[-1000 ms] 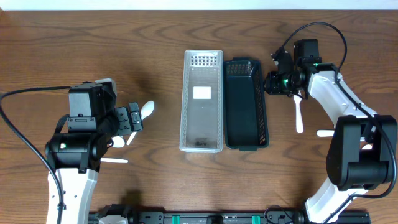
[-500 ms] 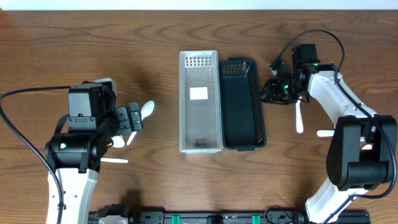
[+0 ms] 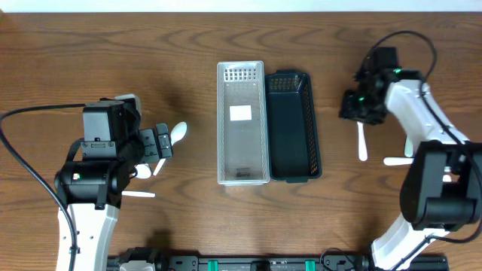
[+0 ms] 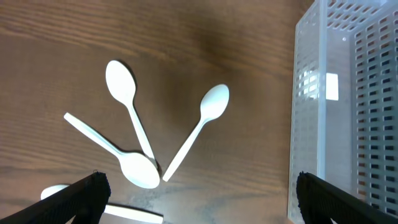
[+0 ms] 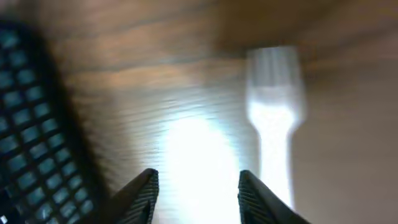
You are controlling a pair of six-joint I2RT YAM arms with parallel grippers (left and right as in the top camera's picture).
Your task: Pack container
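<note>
Grey basket: a long, opaque plastic basket [image 3: 242, 124] with slotted walls and a grid of holes at its far end; it stood at the middle of the bench [image 3: 75, 45].
Dark basket: a dark, mesh-walled basket [image 3: 294, 124] of much the same shape, side by side with the grey one on its right, the long walls touching or nearly so.
Long axis: both ran lengthwise from my near side toward the far edge, and both were open at the top.
Writing: a white sticker [image 3: 240, 113] lay on the grey basket's floor; too small to read.
Spoons: three white plastic spoons [image 4: 127, 99] lay fanned out on the wood to the left of the grey basket, their handles not crossing.
Fork: a white plastic fork [image 5: 273, 93] lay on the wood to the right of the dark basket, blurred in my wrist view.
Left pincer: my left pincer [image 4: 199, 199] was spread wide above the spoons and held nothing.
Right pincer: my right pincer [image 5: 196, 193] was partly parted with nothing between its fingers, near the fork's head end.
</note>
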